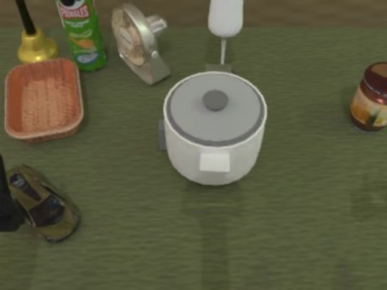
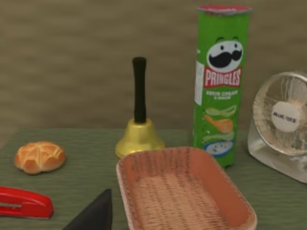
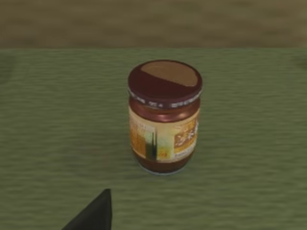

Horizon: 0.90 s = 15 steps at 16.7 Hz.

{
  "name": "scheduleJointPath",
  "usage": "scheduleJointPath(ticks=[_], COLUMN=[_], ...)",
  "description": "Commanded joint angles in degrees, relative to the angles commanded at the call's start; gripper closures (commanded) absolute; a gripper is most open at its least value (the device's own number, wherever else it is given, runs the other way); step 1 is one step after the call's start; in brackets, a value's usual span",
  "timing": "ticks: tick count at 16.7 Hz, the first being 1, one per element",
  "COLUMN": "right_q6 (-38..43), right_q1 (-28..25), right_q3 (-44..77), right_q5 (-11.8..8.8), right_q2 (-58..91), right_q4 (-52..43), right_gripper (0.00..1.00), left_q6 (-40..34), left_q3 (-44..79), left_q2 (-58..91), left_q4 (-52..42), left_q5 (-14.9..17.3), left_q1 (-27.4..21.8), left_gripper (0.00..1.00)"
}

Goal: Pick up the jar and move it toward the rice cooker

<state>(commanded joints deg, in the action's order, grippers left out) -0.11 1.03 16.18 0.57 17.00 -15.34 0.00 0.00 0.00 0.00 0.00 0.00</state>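
Note:
The jar stands upright on the green table at the far right, well apart from the rice cooker, which sits in the middle. In the right wrist view the jar shows its dark red lid and yellow-orange label. Only a dark part of my right gripper shows there, short of the jar and not touching it. The right arm is out of the top view. My left arm is parked at the table's left edge, and a dark part of my left gripper shows beside the basket.
At the back left stand a brass bell, a green Pringles can and a silver fan. A woven basket and a toy car lie at the left. A white object stands behind the cooker.

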Motion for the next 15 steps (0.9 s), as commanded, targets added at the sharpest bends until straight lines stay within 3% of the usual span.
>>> scheduleJointPath(ticks=[5, 15], right_q6=[-0.5, -3.9], right_q1=[1.4, 1.7], right_q3=[24.8, 91.5], right_q5=[0.9, 1.3], right_q2=[22.8, 79.0], right_q4=[-15.6, -45.1], right_gripper=[0.0, 0.0], left_q6=[0.0, 0.0], left_q3=[0.0, 0.0], left_q2=[0.0, 0.0], left_q4=[0.0, 0.0], left_q5=[0.0, 0.0], left_q1=[0.0, 0.0], left_gripper=[0.0, 0.0])
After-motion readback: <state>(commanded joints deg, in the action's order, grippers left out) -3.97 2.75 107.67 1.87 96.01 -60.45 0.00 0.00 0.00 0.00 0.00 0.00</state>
